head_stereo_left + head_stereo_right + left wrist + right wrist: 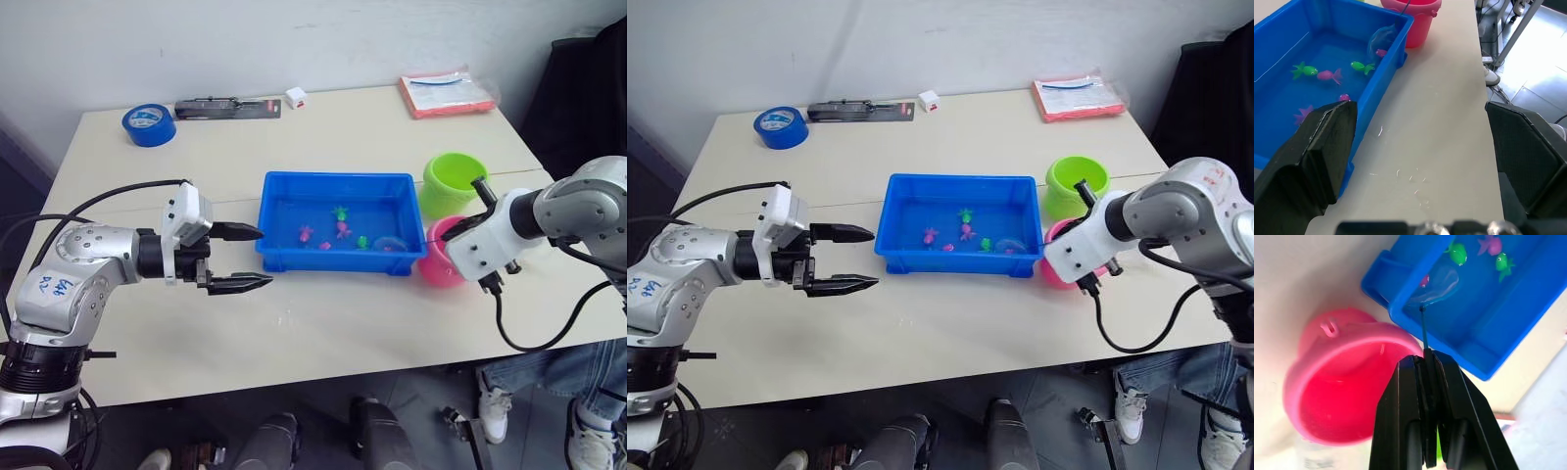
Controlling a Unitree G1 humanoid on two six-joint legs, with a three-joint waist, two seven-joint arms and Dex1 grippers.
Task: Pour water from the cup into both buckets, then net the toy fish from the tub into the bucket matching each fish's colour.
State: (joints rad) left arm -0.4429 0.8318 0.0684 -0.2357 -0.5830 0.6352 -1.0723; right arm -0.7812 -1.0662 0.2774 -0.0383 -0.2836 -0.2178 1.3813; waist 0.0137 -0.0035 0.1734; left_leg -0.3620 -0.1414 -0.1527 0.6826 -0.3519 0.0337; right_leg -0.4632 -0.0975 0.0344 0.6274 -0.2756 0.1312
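1. Your right gripper [1426,382] hovers over the pink bucket [1337,396], fingers pressed together on the thin handle of the net [1437,284], whose hoop dips into the near right corner of the tub [284,250].
2. Your left gripper [250,258] waits just left of the tub, fingers spread wide and holding nothing.
3. A pink fish [1423,280] sits inside the hoop, so the netting stage looks underway.
4. Still swimming in the tub: several pink fish [343,229] and green fish [340,211], so most of the sorting appears left to do.
5. The green bucket [453,181] stands behind the pink one, both beside the tub's right end; whether either holds water is hard to tell.
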